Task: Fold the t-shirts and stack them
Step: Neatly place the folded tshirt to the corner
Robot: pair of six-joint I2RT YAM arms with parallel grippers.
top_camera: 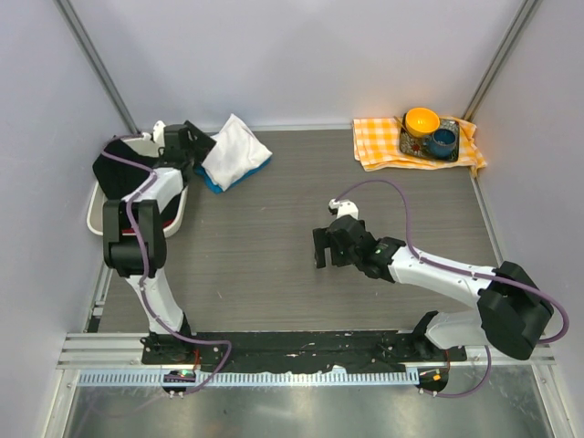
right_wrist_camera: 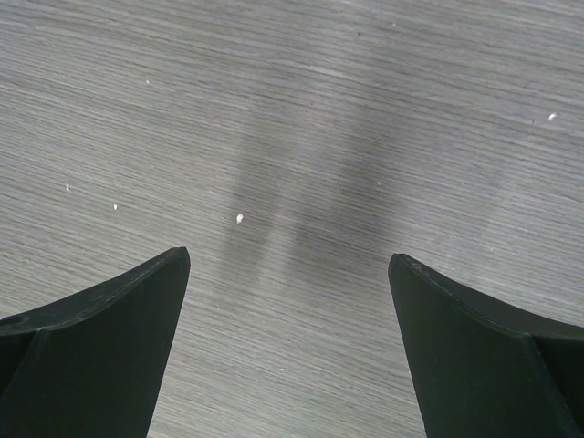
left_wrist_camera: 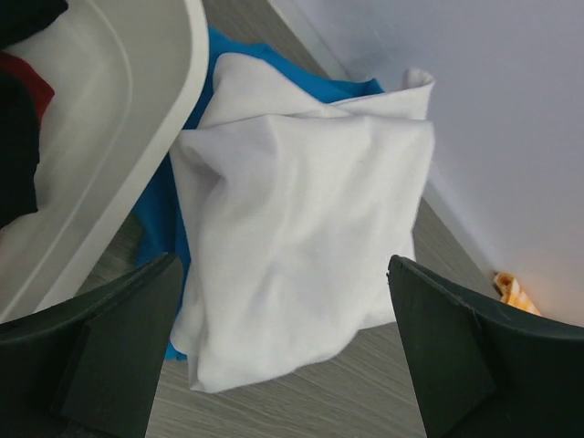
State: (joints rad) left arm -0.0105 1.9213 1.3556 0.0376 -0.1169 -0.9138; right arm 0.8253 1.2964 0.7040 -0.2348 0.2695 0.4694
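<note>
The white t-shirt (top_camera: 237, 149) lies folded at the back left of the table, on top of the blue t-shirt (top_camera: 215, 183), whose edges stick out beneath it. My left gripper (top_camera: 203, 151) hovers at the white shirt's left edge, open, with nothing between its fingers. In the left wrist view the white t-shirt (left_wrist_camera: 301, 228) fills the middle above the open left gripper (left_wrist_camera: 283, 265), and the blue t-shirt (left_wrist_camera: 172, 228) peeks out along its left side. My right gripper (top_camera: 320, 247) hangs open over bare table at the centre; the right wrist view shows the right gripper (right_wrist_camera: 287, 260) holding nothing.
A white bin (top_camera: 94, 215) with dark clothes stands at the far left, right beside the shirts, its rim (left_wrist_camera: 155, 109) close to my left gripper. At the back right an orange-and-white checked cloth (top_camera: 376, 146) carries a tray with an orange bowl (top_camera: 422, 119) and a blue cup (top_camera: 443, 141).
</note>
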